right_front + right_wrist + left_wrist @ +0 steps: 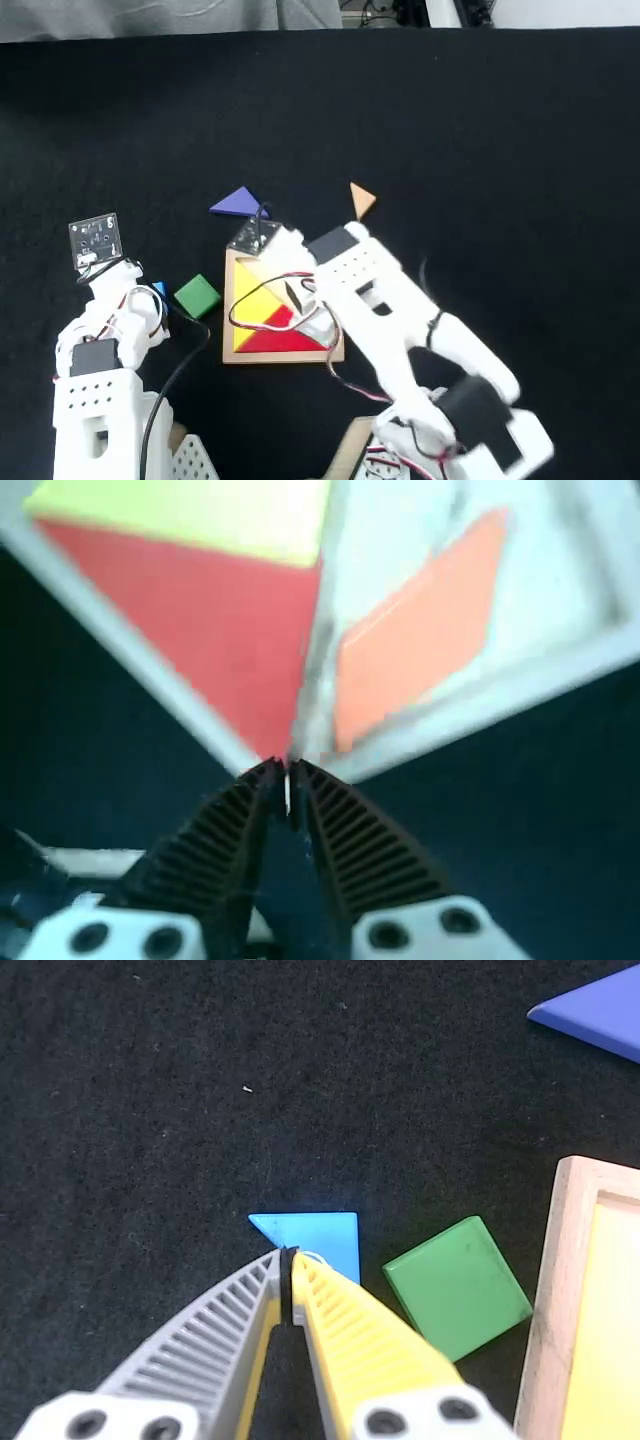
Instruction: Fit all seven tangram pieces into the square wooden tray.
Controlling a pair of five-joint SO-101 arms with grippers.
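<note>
Closed empty at the blue triangle point(320, 1238), left gripper point(289, 1257) risked shoving it away; right gripper point(288, 770), also closed, risked dislodging pieces in the tray point(520, 695).

R gripper point(287, 780) w/ jaws pressed together, tips at a corner of the tray point(500, 705) rim. Inside tray: red piece point(220, 630), yellow piece point(200, 510) adjoining it, orange piece point(410, 650) beside red.

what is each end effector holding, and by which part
Nothing is held. The left end effector is shut, tips by the blue triangle; the right end effector is shut by the rim of the tray.
</note>
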